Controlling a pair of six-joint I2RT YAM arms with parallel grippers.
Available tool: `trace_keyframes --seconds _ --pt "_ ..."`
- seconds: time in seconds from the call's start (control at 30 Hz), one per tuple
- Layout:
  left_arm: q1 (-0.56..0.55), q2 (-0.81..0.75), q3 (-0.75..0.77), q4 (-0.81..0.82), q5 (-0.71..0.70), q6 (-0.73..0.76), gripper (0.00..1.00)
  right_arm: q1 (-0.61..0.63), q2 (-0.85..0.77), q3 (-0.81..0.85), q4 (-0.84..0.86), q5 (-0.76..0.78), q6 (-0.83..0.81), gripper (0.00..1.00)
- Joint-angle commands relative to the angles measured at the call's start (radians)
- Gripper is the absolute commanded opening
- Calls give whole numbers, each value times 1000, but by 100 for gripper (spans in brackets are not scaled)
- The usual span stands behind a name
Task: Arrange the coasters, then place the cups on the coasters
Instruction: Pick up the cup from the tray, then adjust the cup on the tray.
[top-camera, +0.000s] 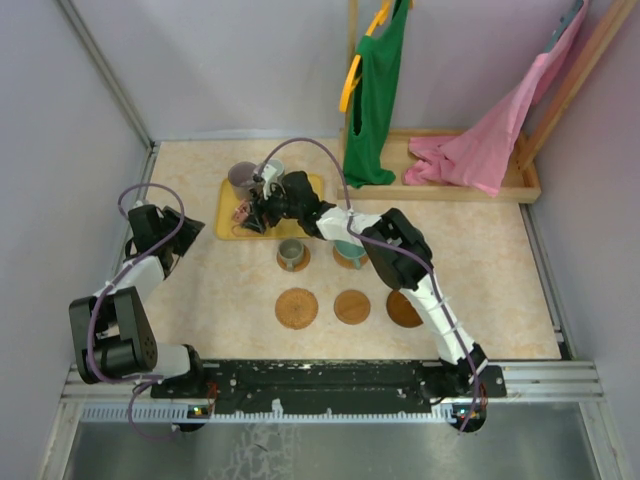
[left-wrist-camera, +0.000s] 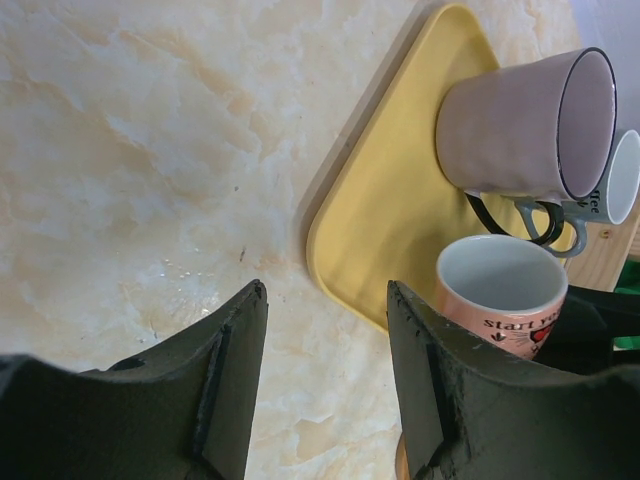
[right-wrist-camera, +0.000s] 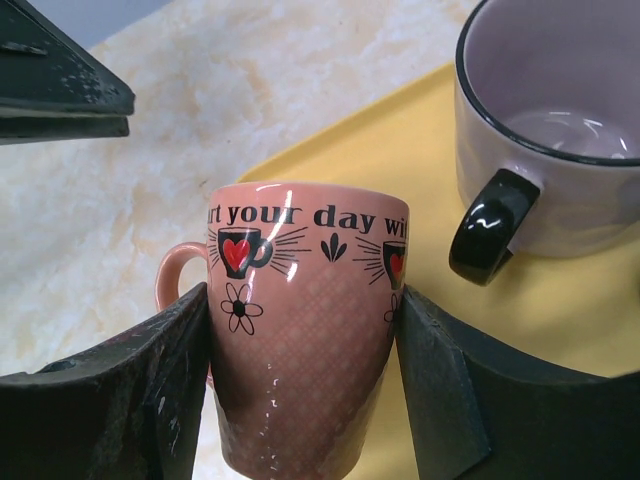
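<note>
My right gripper (right-wrist-camera: 302, 300) is shut on a pink cup (right-wrist-camera: 300, 330) printed with hearts, at the front edge of the yellow tray (right-wrist-camera: 400, 140). In the top view this gripper (top-camera: 250, 212) reaches over the tray (top-camera: 228, 228). A mauve cup (top-camera: 243, 178) with a black handle and a pale cup (top-camera: 272, 170) stand at the tray's back. A grey cup (top-camera: 292, 253) and a teal cup (top-camera: 350, 250) each sit on a coaster. Three bare coasters (top-camera: 297, 308), (top-camera: 352, 306), (top-camera: 403, 309) lie in a row nearer the arms. My left gripper (left-wrist-camera: 327, 290) is open over bare table beside the tray's corner (left-wrist-camera: 350, 260).
A wooden rack base (top-camera: 520, 185) runs along the back right, with a green garment (top-camera: 375, 90) and a pink garment (top-camera: 490, 140) hanging over it. Walls close in the table on the left, back and right.
</note>
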Motion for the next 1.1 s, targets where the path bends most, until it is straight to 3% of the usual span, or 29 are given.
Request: trace_keyframes --seconds 0.0,0.3,0.63,1.07 --pt "7 -13 6 22 16 -2 57 -5 -117 -8 181 -30 49 0" --pt "5 -1 0 77 131 -18 57 -11 -145 -62 242 -23 59 0" --pt "-5 24 -79 323 342 -50 58 -20 -168 -77 234 -23 50 0" --pt "-17 77 -86 501 505 -70 58 -34 -211 -70 166 -38 19 0"
